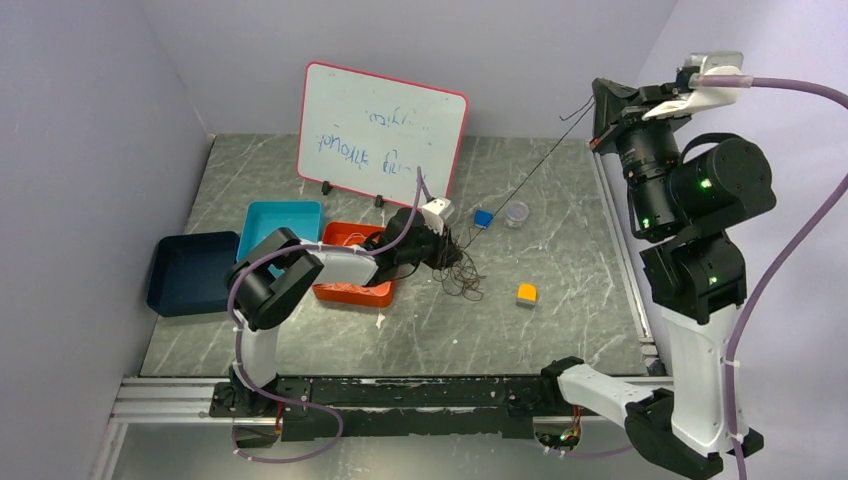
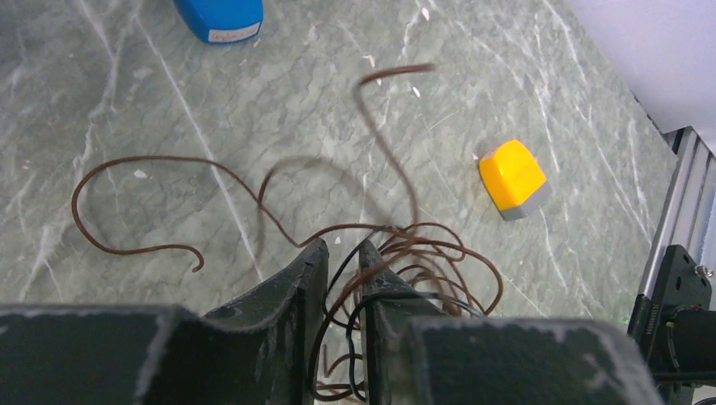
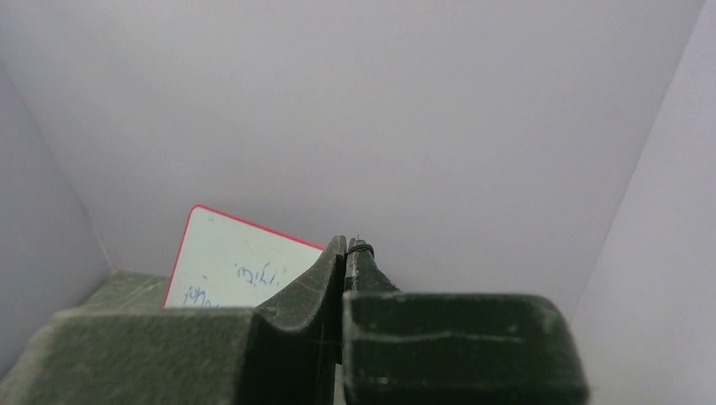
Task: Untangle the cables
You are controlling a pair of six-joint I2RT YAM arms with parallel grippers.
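Observation:
The cables lie as a dark tangle of thin loops on the grey marble table, right of the orange tray. In the left wrist view they are brown and black cables, with one long brown loop trailing left. My left gripper is down in the tangle, its jaws slightly apart with several strands running through the gap. One thin black cable stretches taut from the tangle up to my right gripper, raised high at the back right. That gripper is shut, with a black strand pinched at its tip.
A whiteboard stands at the back. An orange tray, a teal bin and a dark blue bin sit to the left. A blue block, a clear cup and a yellow block lie near the tangle.

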